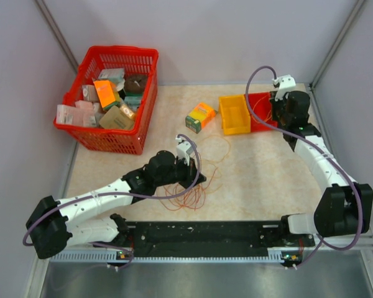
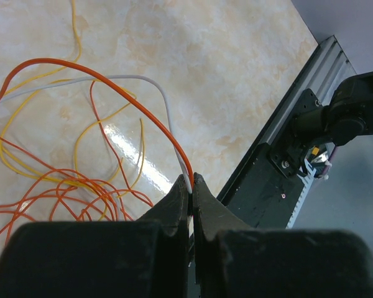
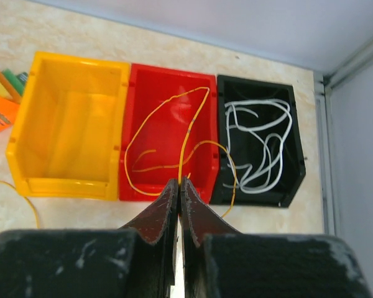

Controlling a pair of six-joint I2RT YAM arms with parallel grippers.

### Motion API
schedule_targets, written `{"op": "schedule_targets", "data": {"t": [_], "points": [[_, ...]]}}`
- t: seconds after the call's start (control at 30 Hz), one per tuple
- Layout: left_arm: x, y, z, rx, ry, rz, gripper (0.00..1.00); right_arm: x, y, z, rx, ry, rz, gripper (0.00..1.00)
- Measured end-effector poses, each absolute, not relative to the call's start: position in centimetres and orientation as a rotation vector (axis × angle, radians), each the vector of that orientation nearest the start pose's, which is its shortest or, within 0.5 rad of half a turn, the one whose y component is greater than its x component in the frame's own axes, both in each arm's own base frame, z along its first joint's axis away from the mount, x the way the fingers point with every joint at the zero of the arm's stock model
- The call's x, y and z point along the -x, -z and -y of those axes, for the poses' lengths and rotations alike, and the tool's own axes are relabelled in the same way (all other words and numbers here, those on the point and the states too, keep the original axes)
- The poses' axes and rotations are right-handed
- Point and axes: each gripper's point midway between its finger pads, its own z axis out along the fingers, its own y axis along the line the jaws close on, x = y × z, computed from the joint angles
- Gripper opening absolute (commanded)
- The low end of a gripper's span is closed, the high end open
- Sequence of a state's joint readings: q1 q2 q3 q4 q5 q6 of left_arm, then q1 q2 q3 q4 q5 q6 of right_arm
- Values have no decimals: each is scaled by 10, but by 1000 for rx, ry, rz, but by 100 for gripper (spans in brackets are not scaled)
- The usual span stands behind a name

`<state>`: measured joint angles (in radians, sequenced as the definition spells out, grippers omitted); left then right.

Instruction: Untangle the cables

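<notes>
A loose tangle of thin orange-red, yellow and white cables [image 1: 189, 189] lies on the table in front of the left arm. My left gripper [image 2: 191, 180] is shut on an orange-red cable [image 2: 105, 84] and a white cable [image 2: 150, 84], held together above the tangle. My right gripper [image 3: 178, 183] is shut on a yellow cable [image 3: 189, 130] that loops inside the red bin [image 3: 152, 112] and trails over its right rim. The black bin [image 3: 286, 186] holds white cables [image 3: 261, 143]. The yellow bin [image 3: 68, 124] shows nothing inside.
A red basket [image 1: 81, 133] of packaged items stands at the back left. A small orange and green box [image 1: 201, 117] lies left of the yellow bin [image 1: 234, 113]. A black rail [image 1: 199, 233] runs along the near edge. Walls close in both sides.
</notes>
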<state>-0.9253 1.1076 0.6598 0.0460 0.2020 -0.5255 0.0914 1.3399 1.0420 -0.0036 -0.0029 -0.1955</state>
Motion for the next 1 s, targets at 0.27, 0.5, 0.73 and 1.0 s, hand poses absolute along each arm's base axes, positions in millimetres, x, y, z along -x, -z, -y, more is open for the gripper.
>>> {"op": "schedule_targets", "data": {"t": [0.27, 0.5, 0.73, 1.0], "points": [[-171, -171, 319, -567, 1107, -2068, 0, -423, -226, -11, 193, 207, -1949, 0], [-170, -171, 320, -568, 1109, -2067, 0, -434, -208, -25, 259, 188, -1989, 0], [-171, -171, 319, -566, 1106, -2068, 0, -467, -171, -56, 248, 23, -2085, 0], [-170, -174, 318, -564, 1107, -2062, 0, -507, -172, -77, -15, -264, -2096, 0]]}}
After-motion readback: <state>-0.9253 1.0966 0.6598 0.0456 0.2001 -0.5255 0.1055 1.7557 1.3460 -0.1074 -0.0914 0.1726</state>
